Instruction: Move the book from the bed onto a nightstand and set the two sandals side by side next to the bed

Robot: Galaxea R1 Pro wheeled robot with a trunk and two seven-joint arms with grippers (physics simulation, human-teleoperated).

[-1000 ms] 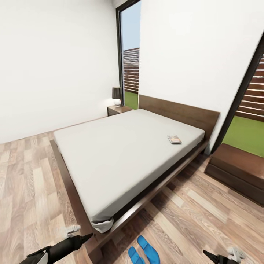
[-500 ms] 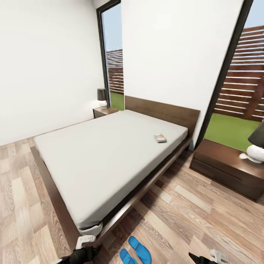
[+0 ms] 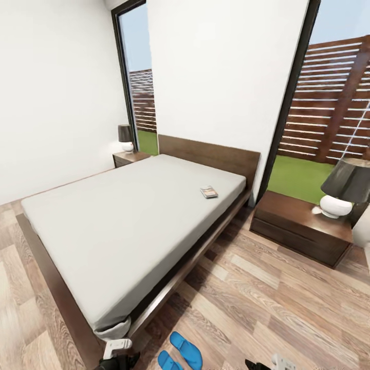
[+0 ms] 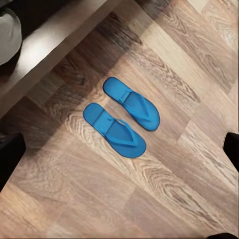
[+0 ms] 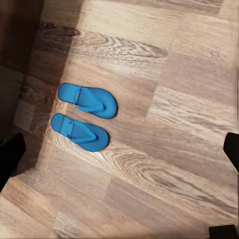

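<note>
The book (image 3: 208, 191) lies flat on the off-white mattress of the bed (image 3: 128, 226), near its right edge by the headboard. One nightstand (image 3: 300, 226) stands right of the bed, another nightstand (image 3: 128, 156) at the far left corner. The two blue sandals (image 3: 186, 349) (image 3: 167, 361) lie side by side on the floor just off the bed's near corner. The left wrist view looks down on both sandals (image 4: 131, 103) (image 4: 113, 130), and so does the right wrist view (image 5: 87, 100) (image 5: 79, 132). My left gripper (image 4: 122, 149) and right gripper (image 5: 122, 149) hover above them, both open and empty.
A dark-shaded lamp (image 3: 343, 190) with a white base sits on the right nightstand, a smaller lamp (image 3: 125, 136) on the far one. Tall dark-framed windows flank the white wall behind the headboard. Wood-plank floor (image 3: 277, 303) runs between bed and right nightstand.
The whole head view has shifted: the camera turned right, bringing the right nightstand and its lamp into view. Both arms have sunk toward the picture's lower edge. Book and sandals lie where they were.
</note>
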